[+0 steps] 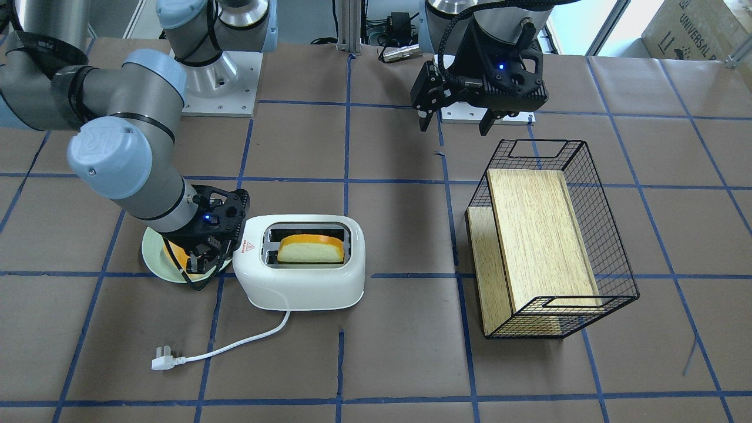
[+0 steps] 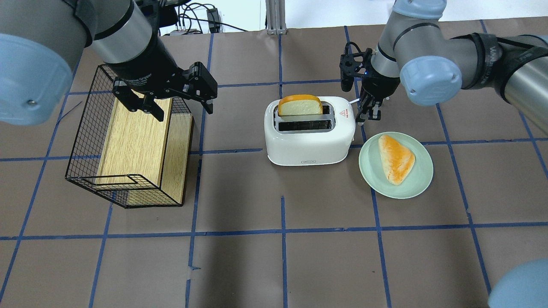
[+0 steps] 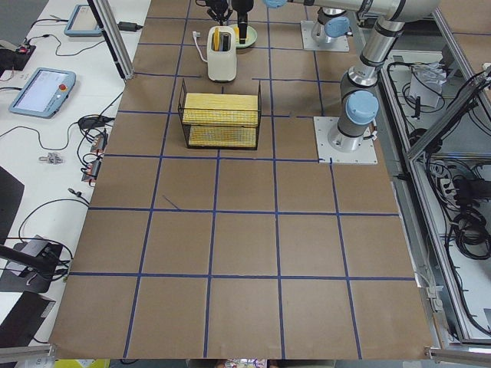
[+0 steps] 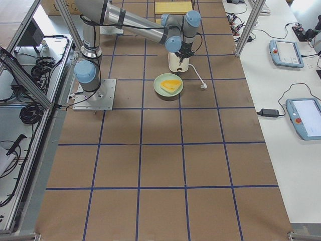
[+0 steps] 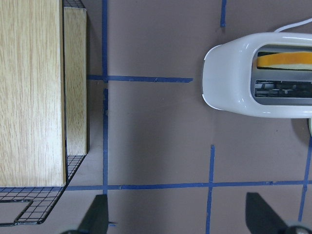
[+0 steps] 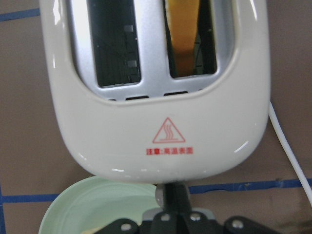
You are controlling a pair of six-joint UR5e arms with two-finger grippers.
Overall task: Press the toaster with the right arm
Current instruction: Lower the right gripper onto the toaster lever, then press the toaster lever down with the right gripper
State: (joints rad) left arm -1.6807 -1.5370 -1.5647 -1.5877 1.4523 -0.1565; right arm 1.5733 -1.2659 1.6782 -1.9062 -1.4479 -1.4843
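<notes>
Standing well in from the surface's (image 2: 299,256) edges, the toaster (image 2: 309,141) holds a bread slice (image 2: 299,107) in one slot. The right fingers (image 6: 174,195), pinched together on nothing, sit at its triangle-marked end. The left fingers (image 1: 424,120) hang spread wide, empty, near a wire basket (image 2: 85,141).

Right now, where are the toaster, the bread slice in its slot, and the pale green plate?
toaster (image 2: 306,147), overhead view, white side wall
bread slice (image 2: 299,109), overhead view, its pale face
pale green plate (image 2: 371,174), overhead view, bare rim
</notes>
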